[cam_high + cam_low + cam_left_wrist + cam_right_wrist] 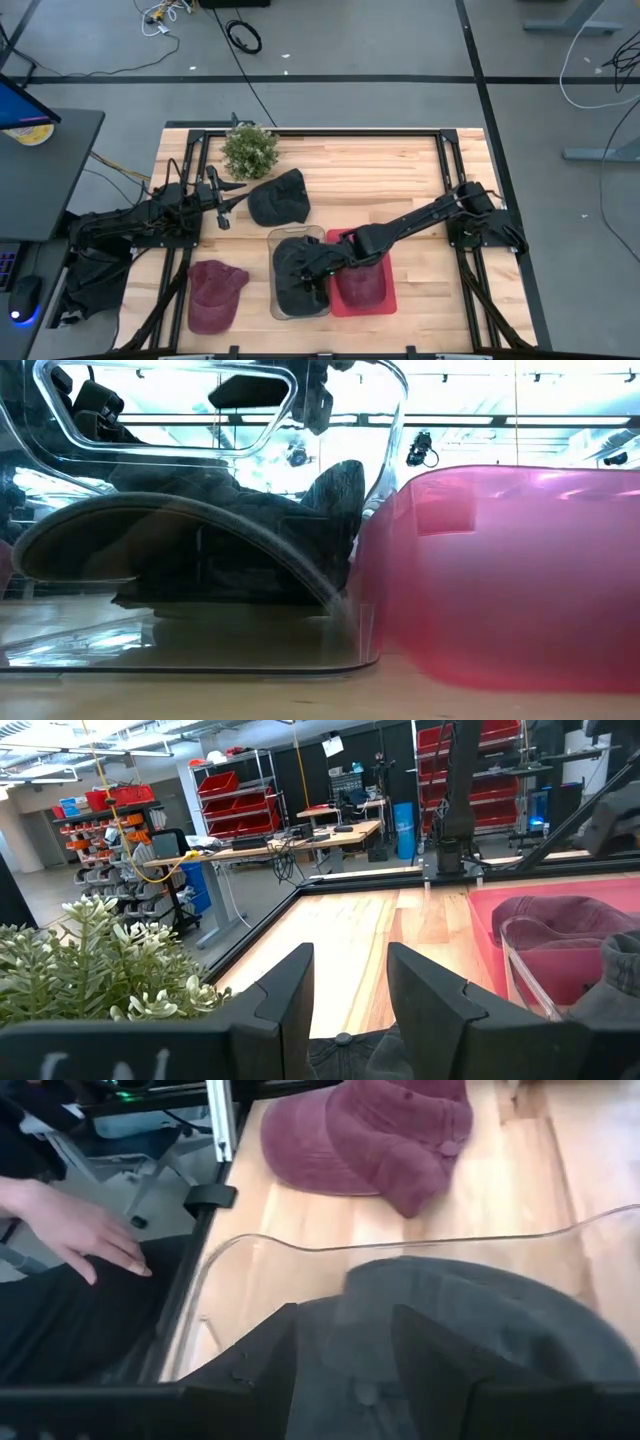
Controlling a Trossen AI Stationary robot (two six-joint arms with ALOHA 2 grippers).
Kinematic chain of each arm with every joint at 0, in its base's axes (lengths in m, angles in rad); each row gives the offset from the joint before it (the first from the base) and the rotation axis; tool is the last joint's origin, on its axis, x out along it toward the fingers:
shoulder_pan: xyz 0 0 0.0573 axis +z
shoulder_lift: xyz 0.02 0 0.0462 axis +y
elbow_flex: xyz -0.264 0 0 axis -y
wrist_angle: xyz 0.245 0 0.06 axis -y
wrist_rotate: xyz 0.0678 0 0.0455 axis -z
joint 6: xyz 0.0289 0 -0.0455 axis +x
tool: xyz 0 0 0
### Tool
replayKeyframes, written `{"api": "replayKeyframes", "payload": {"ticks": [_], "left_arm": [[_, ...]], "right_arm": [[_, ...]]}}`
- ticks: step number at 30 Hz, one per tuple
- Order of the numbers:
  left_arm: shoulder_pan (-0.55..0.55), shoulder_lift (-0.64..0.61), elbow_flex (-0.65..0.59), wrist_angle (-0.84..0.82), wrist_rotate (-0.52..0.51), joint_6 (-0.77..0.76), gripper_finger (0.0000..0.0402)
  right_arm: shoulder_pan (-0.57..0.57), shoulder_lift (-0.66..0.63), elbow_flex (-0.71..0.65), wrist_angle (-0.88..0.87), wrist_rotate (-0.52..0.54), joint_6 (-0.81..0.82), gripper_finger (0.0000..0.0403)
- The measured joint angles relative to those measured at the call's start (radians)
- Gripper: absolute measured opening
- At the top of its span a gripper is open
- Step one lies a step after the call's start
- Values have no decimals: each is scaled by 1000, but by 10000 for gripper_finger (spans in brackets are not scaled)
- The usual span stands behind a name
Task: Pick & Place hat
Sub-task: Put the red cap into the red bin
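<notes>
Lying lengthwise in clear bin (272,262), dark hat (296,268)

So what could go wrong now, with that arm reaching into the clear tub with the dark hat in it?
1. The right claw sits low over the dark hat in the clear bin; pulling away, it might snag the fabric and drag the hat back out.
2. The clear bin touches the red bin, so a bump could shift both.
3. A person's hand rests near the table edge, close to the maroon hat, probably too near moving arms.
</notes>
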Motion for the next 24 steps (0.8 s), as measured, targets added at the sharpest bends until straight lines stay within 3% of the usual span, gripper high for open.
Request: {"api": "replayKeyframes", "payload": {"ticks": [10, 20, 24], "left_arm": [[0, 0, 0, 0, 0, 0, 133], [0, 0, 0, 0, 0, 0, 133], [0, 0, 0, 0, 0, 0, 133]], "right_arm": [[-66, -58, 0, -121, 10, -128, 164], [-83, -242, -3, -266, 122, -255, 164], [-81, -354, -109, -222, 122, -274, 164]]}}
